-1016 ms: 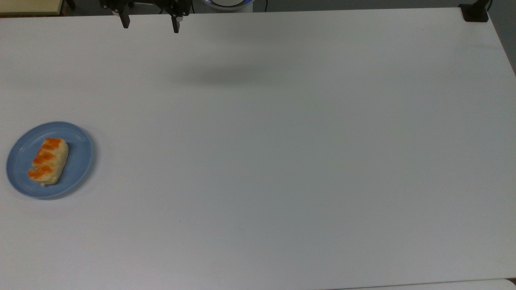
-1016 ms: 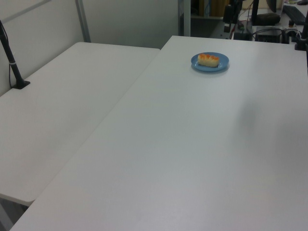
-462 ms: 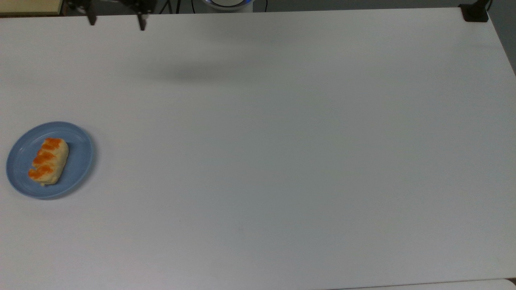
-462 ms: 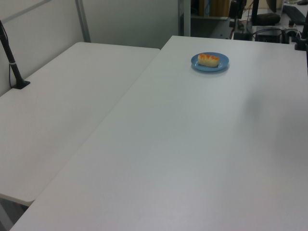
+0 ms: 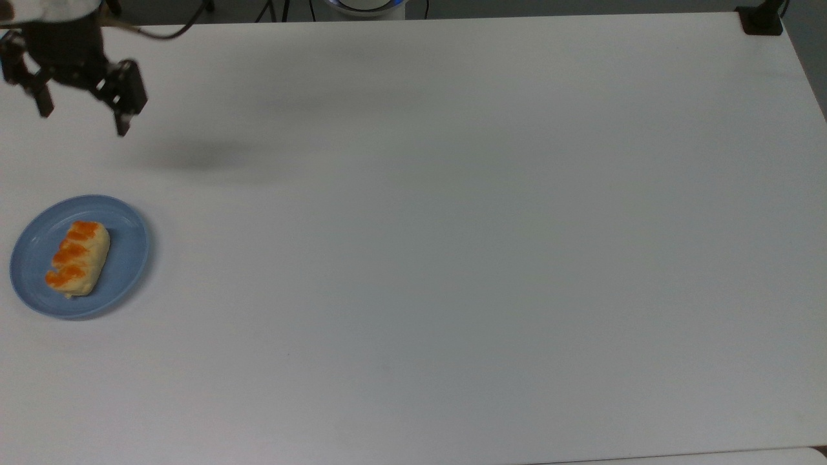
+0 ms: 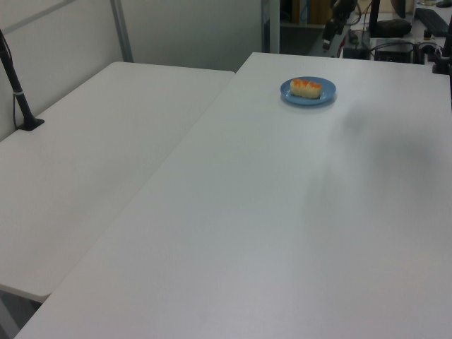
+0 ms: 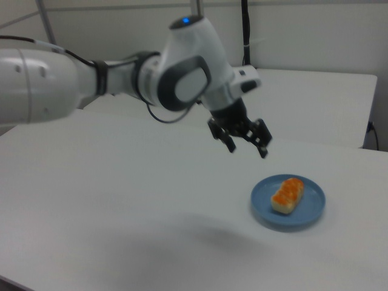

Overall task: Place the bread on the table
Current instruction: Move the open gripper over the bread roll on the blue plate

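The bread, a pale-yellow roll with orange patches, lies on a round blue plate near the top view's left edge of the white table. My gripper hangs open and empty in the air, fingers pointing down. In the top view it is well above the plate in the picture; in the right view it is up and to the left of the plate.
A second white table adjoins on the left view's left, with a black post on it. A black clamp sits at the top view's top right corner. The white arm reaches in from the right view's left.
The gripper has travelled from the top view's upper edge leftwards and down in the picture, closer to the plate, its shadow following. Bread and plate have not moved.
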Robot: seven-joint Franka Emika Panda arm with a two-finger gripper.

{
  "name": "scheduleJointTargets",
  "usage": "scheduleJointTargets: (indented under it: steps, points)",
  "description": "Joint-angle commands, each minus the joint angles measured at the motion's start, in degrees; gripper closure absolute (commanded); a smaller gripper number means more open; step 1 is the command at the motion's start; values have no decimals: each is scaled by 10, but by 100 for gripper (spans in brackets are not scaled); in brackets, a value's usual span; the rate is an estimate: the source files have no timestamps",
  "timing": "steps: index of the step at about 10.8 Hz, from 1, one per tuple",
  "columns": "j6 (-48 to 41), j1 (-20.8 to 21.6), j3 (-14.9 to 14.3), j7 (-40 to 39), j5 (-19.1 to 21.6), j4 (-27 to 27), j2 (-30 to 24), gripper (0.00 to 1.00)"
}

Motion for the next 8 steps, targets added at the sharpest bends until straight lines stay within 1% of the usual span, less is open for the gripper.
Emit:
scheduleJointTargets:
  steps: [1,2,3,5,6,8]
  points:
    - [98,-22,5,4,-4,7,60,0]
    - [129,-32,5,39,7,8,86,0]
    - [164,-38,5,78,10,7,109,0]
    - [214,-41,5,131,13,6,147,0]
    - [222,-45,5,154,28,7,162,0]
    - [250,-45,5,161,61,7,181,0]
